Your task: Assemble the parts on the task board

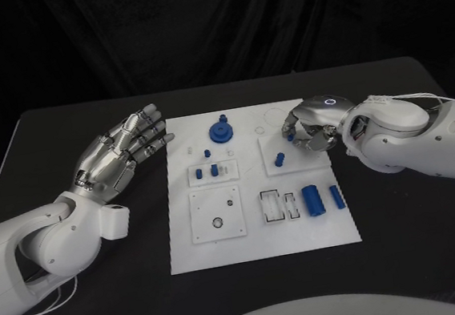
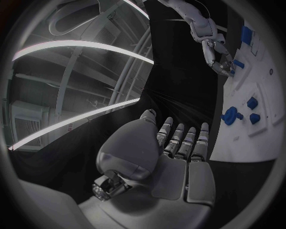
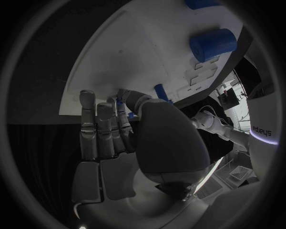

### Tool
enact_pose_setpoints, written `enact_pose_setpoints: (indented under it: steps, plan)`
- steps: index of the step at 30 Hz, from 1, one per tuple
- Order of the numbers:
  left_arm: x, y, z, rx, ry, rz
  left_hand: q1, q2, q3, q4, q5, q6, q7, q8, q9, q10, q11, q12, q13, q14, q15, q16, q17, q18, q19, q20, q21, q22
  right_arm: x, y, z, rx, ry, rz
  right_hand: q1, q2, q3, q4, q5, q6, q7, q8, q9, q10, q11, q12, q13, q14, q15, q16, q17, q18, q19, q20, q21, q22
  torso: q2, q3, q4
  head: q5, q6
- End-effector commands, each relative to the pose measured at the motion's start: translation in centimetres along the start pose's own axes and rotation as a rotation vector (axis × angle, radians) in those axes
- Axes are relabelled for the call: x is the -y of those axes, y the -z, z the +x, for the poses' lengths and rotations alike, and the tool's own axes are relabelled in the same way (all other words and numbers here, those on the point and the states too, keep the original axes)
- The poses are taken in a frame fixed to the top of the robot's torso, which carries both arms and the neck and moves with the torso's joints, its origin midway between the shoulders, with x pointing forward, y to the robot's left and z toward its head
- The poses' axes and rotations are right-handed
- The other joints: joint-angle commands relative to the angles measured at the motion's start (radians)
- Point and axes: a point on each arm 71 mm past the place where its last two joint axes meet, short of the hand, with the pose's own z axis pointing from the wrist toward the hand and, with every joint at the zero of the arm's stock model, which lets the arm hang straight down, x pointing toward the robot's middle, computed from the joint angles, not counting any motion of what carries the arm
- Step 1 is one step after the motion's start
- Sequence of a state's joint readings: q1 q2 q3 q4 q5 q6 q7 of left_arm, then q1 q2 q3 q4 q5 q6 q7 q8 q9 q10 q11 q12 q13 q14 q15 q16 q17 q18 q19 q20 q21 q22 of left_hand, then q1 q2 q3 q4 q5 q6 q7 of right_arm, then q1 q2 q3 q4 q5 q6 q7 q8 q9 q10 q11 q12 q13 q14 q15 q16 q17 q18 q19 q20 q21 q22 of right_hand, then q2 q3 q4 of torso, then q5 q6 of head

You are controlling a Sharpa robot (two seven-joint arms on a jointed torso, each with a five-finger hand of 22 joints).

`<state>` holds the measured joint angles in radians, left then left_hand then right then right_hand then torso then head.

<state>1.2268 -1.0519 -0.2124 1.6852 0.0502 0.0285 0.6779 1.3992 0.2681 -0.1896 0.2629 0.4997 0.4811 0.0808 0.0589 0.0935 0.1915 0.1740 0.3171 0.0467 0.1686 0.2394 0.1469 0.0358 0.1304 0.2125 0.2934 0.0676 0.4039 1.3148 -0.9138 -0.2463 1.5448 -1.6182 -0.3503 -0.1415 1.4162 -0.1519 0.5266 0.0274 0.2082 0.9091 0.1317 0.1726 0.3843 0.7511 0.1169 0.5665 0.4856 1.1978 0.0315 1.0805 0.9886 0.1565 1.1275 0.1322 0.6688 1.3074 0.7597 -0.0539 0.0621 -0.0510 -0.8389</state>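
Note:
The white task board (image 1: pixel 264 237) lies in the middle of the black table. On it are a blue gear-shaped part (image 1: pixel 220 132), small blue pegs (image 1: pixel 210 171), an upright blue peg (image 1: pixel 280 159) and two blue cylinders (image 1: pixel 323 199). My right hand (image 1: pixel 312 128) hovers over the board's far right part, just beyond the upright peg, fingers curled. In the right wrist view a small blue part (image 3: pixel 121 103) is near the thumb and fingertips (image 3: pixel 117 110). My left hand (image 1: pixel 121 154) is off the board's far left corner, fingers spread, holding nothing; its palm (image 2: pixel 173 167) faces the board.
Two black-outlined slots (image 1: pixel 279 204) lie beside the cylinders, and a square plate with a small ring (image 1: pixel 218 222) is at the board's near left. Bare black table (image 1: pixel 428 239) surrounds the board on all sides.

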Motion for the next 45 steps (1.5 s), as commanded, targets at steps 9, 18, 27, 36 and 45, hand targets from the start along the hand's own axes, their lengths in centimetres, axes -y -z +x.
enact_pose_setpoints:
  steps: [9,18,27,36,45]
  plan:
    - [-0.1,0.0,0.1,-0.012,0.023,0.037,0.015,-0.002,0.003,-0.009,0.009,0.008,0.013,0.004,0.001,0.001,0.004,0.002,0.001,0.008,0.005,0.006,0.001,-0.014,0.013,0.001,0.004,-0.001,0.3,-0.1,0.5,0.020,-0.001,0.010,0.011,0.041,-0.027,-0.003,0.006,0.023,0.006,0.096,0.082,0.014,-0.016,0.044,0.010,0.008,-0.006,0.011,0.005,0.006,0.010,-0.003,0.014,0.050,-0.003,-0.0009,0.0015,0.002,-0.008]
    - [-0.8,0.2,0.0,-0.011,0.031,0.021,0.016,-0.002,0.004,-0.009,0.011,0.008,0.015,0.004,0.001,0.000,0.003,0.001,0.000,0.008,0.006,0.007,0.001,-0.015,0.015,0.001,0.005,0.000,0.3,-0.2,0.3,0.056,-0.006,0.009,0.031,0.073,-0.033,-0.010,-0.016,0.010,0.015,0.172,0.145,0.048,-0.028,0.072,0.008,0.025,-0.015,0.025,0.018,0.002,0.026,-0.012,0.040,0.056,-0.002,-0.0006,0.0013,0.000,-0.010]
    - [-1.2,0.4,-0.2,-0.006,0.035,0.007,0.019,0.000,0.007,-0.012,0.014,0.004,0.018,0.003,0.000,-0.003,0.003,-0.001,0.000,0.008,0.008,0.007,0.001,-0.017,0.016,0.001,0.005,-0.003,0.2,-0.1,0.2,0.070,-0.009,0.012,0.017,0.074,-0.051,0.004,-0.019,-0.005,0.012,0.212,0.177,0.058,-0.030,0.074,-0.002,0.030,-0.015,0.028,0.020,0.001,0.029,-0.012,0.041,0.055,-0.001,-0.0017,0.0006,0.005,-0.012]
    - [-1.4,0.6,-0.4,0.000,0.033,-0.004,0.022,0.001,0.009,-0.013,0.016,0.001,0.019,0.002,-0.001,-0.005,0.004,-0.004,0.000,0.007,0.009,0.008,0.001,-0.019,0.017,0.001,0.005,-0.004,0.1,0.2,0.1,0.081,-0.016,0.018,0.006,0.067,-0.063,0.015,-0.015,-0.011,0.008,0.228,0.189,0.058,-0.030,0.072,-0.009,0.029,-0.014,0.027,0.018,0.001,0.029,-0.011,0.035,0.053,-0.001,-0.0017,0.0022,0.008,-0.013]
    - [-1.5,0.6,-0.5,0.003,0.030,-0.010,0.023,0.001,0.010,-0.015,0.017,-0.002,0.020,0.002,-0.001,-0.007,0.005,-0.006,0.000,0.008,0.011,0.009,0.001,-0.021,0.018,0.001,0.004,-0.006,0.3,0.3,-0.9,0.096,-0.011,0.032,-0.007,0.061,-0.072,0.029,-0.015,-0.022,0.005,0.232,0.192,0.055,-0.029,0.066,-0.016,0.029,-0.013,0.027,0.017,0.001,0.029,-0.009,0.029,0.051,-0.002,-0.0019,-0.0006,0.013,-0.017]
